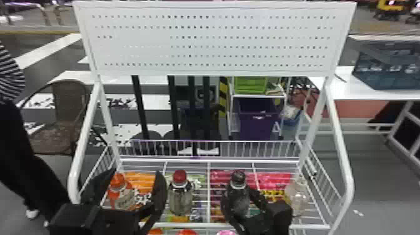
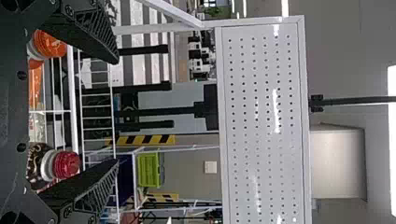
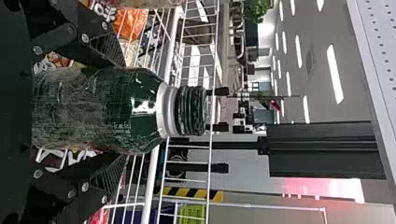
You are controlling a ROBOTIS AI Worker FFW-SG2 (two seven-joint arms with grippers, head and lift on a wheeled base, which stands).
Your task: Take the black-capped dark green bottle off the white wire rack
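Observation:
The dark green bottle with its black cap stands upright over the right half of the white wire rack. My right gripper is closing on its body from both sides. In the right wrist view the bottle fills the space between the fingers of the right gripper, its cap and pale neck ring beyond the tips. The bottle's base is hidden. My left gripper is open at the rack's left side, by an orange-capped bottle; in its wrist view the left gripper has its fingers wide apart.
An orange-capped bottle, a red-capped bottle and a clear bottle are on the rack, with colourful packets beneath. White side bars and a perforated back panel frame it.

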